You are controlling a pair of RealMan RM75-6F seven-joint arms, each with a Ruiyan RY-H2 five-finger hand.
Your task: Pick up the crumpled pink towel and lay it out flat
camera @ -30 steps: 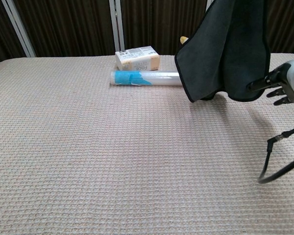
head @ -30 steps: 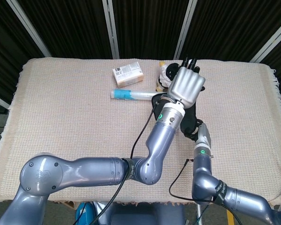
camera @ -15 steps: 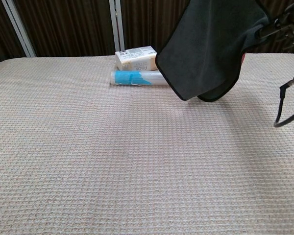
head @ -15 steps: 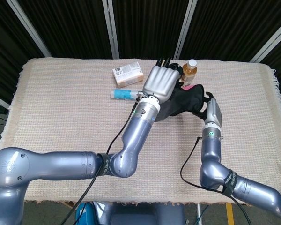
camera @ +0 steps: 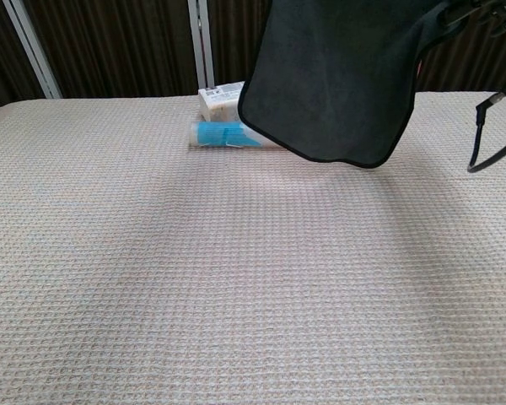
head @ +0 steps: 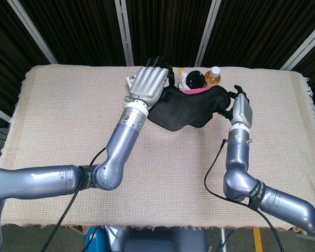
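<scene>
Both arms are raised over the far half of the desk (head: pixel 68 121), which is covered by a beige waffle-weave cloth. Stretched between the two robot hands is a towel (head: pixel 186 107). It appears dark charcoal to black in both views, with a pink strip visible along its upper edge in the head view. No other pink towel is visible.

The left robot hand (head: pixel 148 84) is at the towel's left end, fingers curled over that edge and holding it. The right robot hand (head: pixel 241 107) is at the towel's right end, its fingertips closed on that corner. In the chest view only the dark fingertips of the right robot hand show, at the upper right; the left robot hand is out of that frame.

The towel is clear of the desk. In the chest view it hangs as a broad sheet with a rounded lower edge, well above the surface. In the head view it sags in the middle between the two grips.

Behind the towel at the far edge of the desk:
- a small cardboard box (camera: pixel 218 98), partly hidden by the towel and the left robot hand;
- a clear tube with a blue label (camera: pixel 223 134) lying on its side, just in front of the box;
- a bottle with an amber drink (head: pixel 213 76);
- a black-and-white soft toy (head: pixel 192 80), just beside the bottle.

A black cable (camera: pixel 489 135) loops down from the right arm.
</scene>
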